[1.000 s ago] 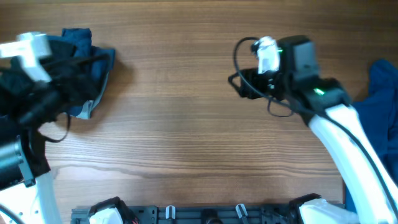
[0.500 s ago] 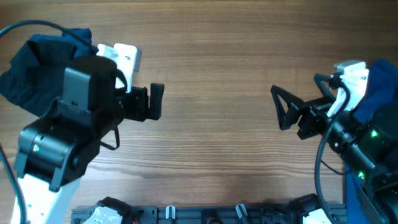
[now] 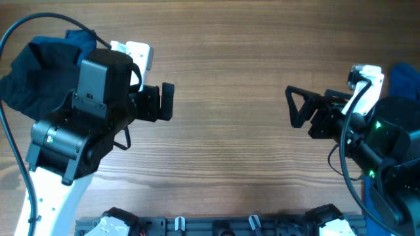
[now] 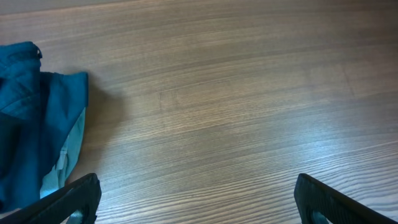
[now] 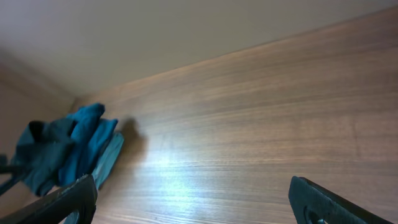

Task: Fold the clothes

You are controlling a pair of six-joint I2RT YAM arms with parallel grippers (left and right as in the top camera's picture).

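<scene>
Bare wooden table (image 3: pixel 223 151) fills mid-frame. The left gripper (image 3: pixel 168 102) and right gripper (image 3: pixel 292 107) face each other across it, jaws spread wide, holding nothing. The teal-blue clothes (image 3: pixel 26 72) heap at upper left, nearer the left gripper, which points away from them. A bright blue garment (image 3: pixel 403 82) hugs the right edge.

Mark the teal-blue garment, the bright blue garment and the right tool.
teal-blue garment (image 4: pixel 25 134): left wrist view, crumpled middle.
bright blue garment (image 3: pixel 405 78): overhead view, visible upper part.
right tool (image 3: pixel 292 107): overhead view, midway between open fingertips.
</scene>
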